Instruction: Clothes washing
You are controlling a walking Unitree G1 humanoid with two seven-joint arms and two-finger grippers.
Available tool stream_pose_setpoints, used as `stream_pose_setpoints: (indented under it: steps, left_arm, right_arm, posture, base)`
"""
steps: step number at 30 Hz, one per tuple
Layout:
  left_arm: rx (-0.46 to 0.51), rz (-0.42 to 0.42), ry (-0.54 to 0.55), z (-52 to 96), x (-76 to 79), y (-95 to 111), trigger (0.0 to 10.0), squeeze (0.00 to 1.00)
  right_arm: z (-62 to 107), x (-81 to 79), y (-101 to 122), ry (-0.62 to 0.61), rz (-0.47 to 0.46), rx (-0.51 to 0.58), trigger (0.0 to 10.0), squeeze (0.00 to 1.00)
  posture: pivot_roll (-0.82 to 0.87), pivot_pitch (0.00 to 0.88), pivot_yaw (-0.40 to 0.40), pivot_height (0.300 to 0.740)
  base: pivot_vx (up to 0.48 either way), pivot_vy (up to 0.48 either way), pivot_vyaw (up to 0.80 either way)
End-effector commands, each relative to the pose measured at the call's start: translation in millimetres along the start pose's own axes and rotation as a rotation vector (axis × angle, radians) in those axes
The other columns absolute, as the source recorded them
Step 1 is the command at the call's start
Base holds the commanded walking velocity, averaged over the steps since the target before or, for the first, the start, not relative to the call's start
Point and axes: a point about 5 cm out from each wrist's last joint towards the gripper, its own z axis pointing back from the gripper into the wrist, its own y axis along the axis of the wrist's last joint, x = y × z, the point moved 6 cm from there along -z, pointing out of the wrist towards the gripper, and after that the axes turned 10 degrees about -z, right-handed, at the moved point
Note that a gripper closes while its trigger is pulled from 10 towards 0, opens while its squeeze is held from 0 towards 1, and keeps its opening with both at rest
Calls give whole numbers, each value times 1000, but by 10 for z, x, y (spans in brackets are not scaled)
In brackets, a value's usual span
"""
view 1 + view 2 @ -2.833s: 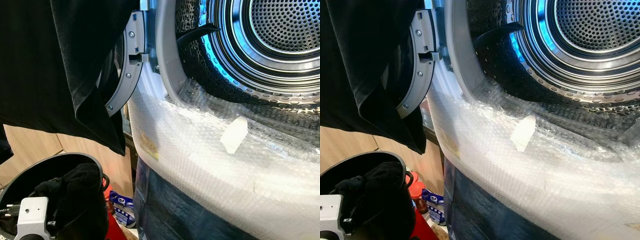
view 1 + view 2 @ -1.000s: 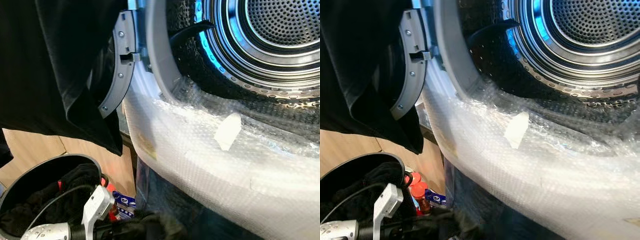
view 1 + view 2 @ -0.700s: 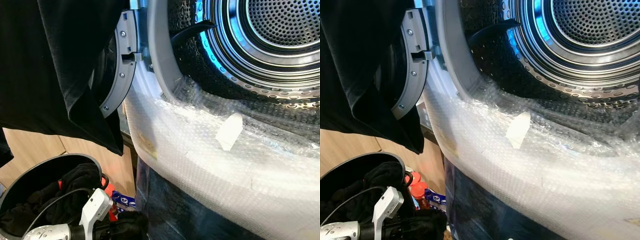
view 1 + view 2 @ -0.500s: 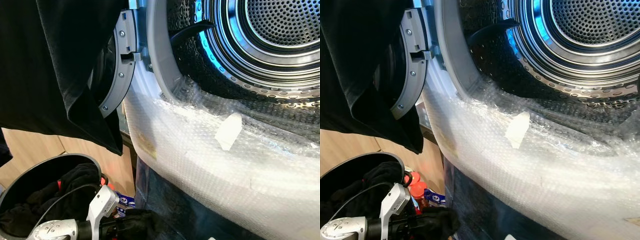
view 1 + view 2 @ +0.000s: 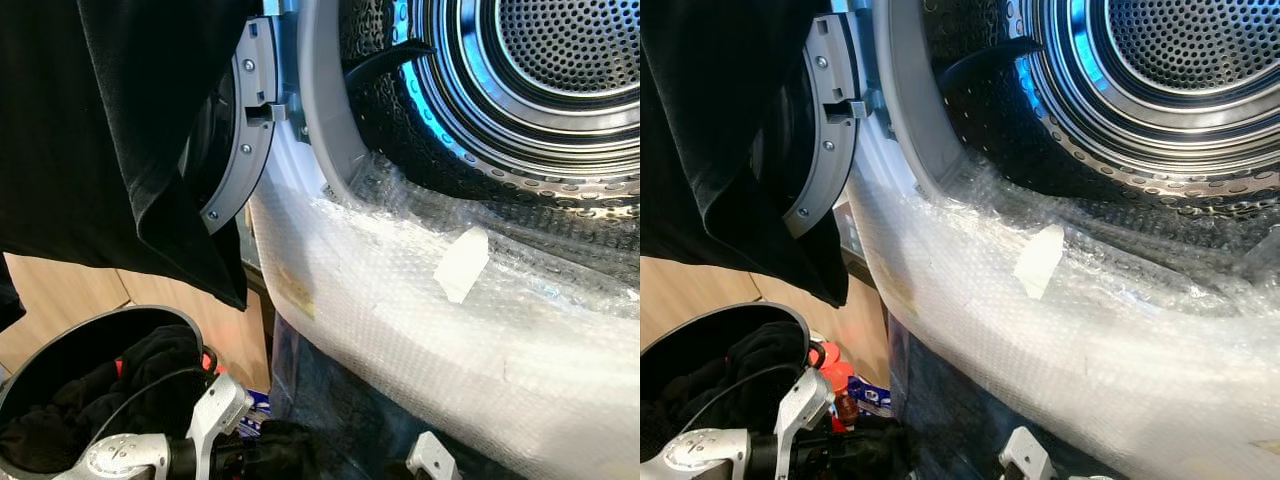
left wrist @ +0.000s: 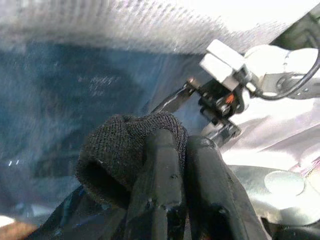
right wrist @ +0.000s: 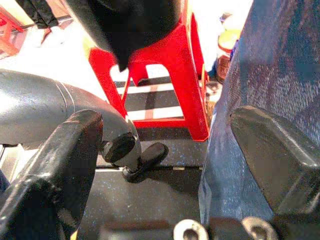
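My left gripper (image 6: 172,150) sits low in front of the washer (image 5: 400,330), its fingers (image 6: 157,180) pinched tight on a bunched black garment (image 6: 120,155). In the head view that arm (image 5: 130,455) reaches from above the bin (image 5: 30,365), which holds more black clothes (image 5: 110,395). My right gripper (image 7: 170,145) is beside it, low by the washer's blue front, fingers spread wide with nothing between them; a red stool (image 7: 165,75) stands beyond on the floor. The drum (image 5: 540,80) is open above, its lower lip wrapped in bubble wrap (image 5: 420,310) with a blank tape patch (image 5: 461,265). A black cloth (image 5: 120,140) hangs over the open door (image 5: 245,130). I can read no label or writing anywhere.
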Motion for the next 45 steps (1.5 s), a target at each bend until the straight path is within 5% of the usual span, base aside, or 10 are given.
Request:
stream_pose_setpoints:
  steps: [1, 8, 9, 16, 19, 25, 29, 40, 41, 45]
  left_arm:
    - [0, -16, -11, -31, 5, 24, 0, 0]
    - [5, -15, -71, -189, 93, 24, 0, 0]
    - [9, -15, -74, -209, 96, 31, 0, 0]
    - [17, -28, -85, -322, 121, 60, 0, 0]
    - [15, -37, -90, -375, 133, 54, 0, 0]
    - [26, -27, -92, -409, 157, 56, 0, 0]
    - [27, -25, -97, -421, 180, 45, 0, 0]
    - [39, -20, -98, -440, 203, 54, 0, 0]
    - [39, -18, -98, -438, 210, 47, 0, 0]
    - [35, -15, -97, -435, 211, 33, 0, 0]
  right_arm:
    - [-11, -3, 49, -1, -9, 24, 10000, 1000]
    - [-84, -42, 209, 13, -41, 109, 10000, 949]
    - [-93, -43, 235, 11, -44, 121, 10000, 0]
    - [-139, -93, 419, 38, -94, 225, 10000, 0]
    - [-133, -99, 406, 43, -101, 222, 0, 0]
    - [-112, -133, 423, 74, -137, 252, 0, 0]
    - [-113, -141, 437, 76, -136, 255, 10000, 0]
    - [-148, -6, 414, -38, -157, 248, 10000, 0]
    - [-149, -18, 404, -24, -171, 248, 10000, 1000]
    - [-137, -101, 395, 42, -173, 246, 10000, 1000]
  posture:
    - [67, 0, -24, 740]
    - [70, 0, -31, 740]
    - [70, 0, -31, 740]
    - [65, 0, -33, 740]
    - [64, 0, -42, 740]
    - [65, 0, -38, 740]
    - [63, 0, -36, 740]
    - [64, 0, -36, 740]
    - [64, 0, -36, 740]
    - [73, 0, -38, 740]
  base:
    - [0, 0, 0]
    - [0, 0, 0]
    - [0, 0, 0]
    - [0, 0, 0]
    - [0, 0, 0]
    - [0, 0, 0]
    - [0, 0, 0]
    - [0, 0, 0]
    - [0, 0, 0]
    - [0, 0, 0]
